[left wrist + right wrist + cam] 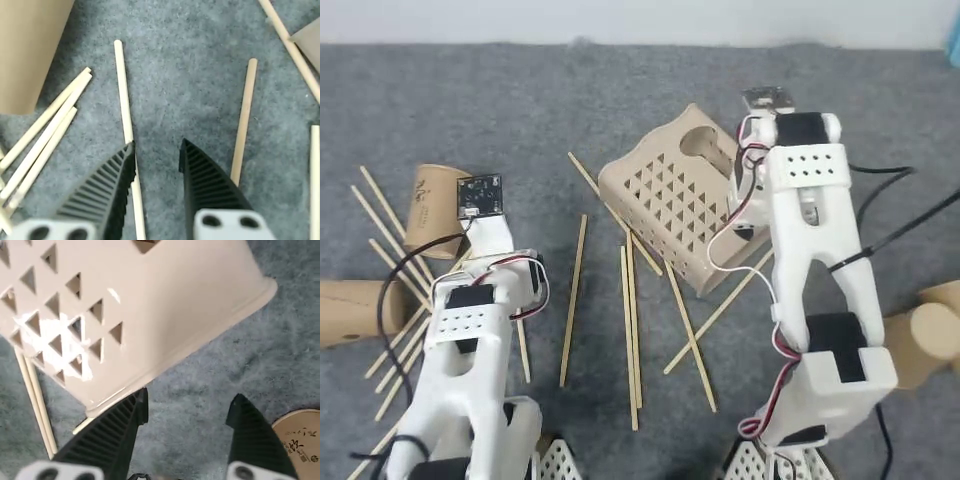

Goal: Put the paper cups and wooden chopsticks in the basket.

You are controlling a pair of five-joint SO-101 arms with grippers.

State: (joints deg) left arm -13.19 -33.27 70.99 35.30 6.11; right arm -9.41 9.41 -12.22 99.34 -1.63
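The task looks to be at its opening step. The basket [665, 200] lies tipped on its side near the middle of the table [520, 90], a little toward the right edge. The wooden chopsticks [630, 320] lie strewn flat around it and out toward the left edge. One paper cup [432, 210] lies on its side near the left edge, just beside the left arm's wrist. A second cup [345, 312] lies at the left edge itself, and at least a third cup [930, 345] at the right edge. The left gripper [157, 150] hangs low over the table with its jaws spread and nothing held. One chopstick [123, 95] passes under the tip of one jaw and shows again in the gap, while another chopstick [243, 120] lies just outside the other jaw. The right gripper [192, 407] is likewise released and empty, with one jaw close under the basket's rim and a cup base [300, 437] near the other. Whether anything already sits inside the basket I cannot make out from these views. The next move likely calls for the left gripper to centre on the near stick, drop to the table and close on it. The right gripper may first need to set the basket upright, since sticks would probably slide out of it as it lies
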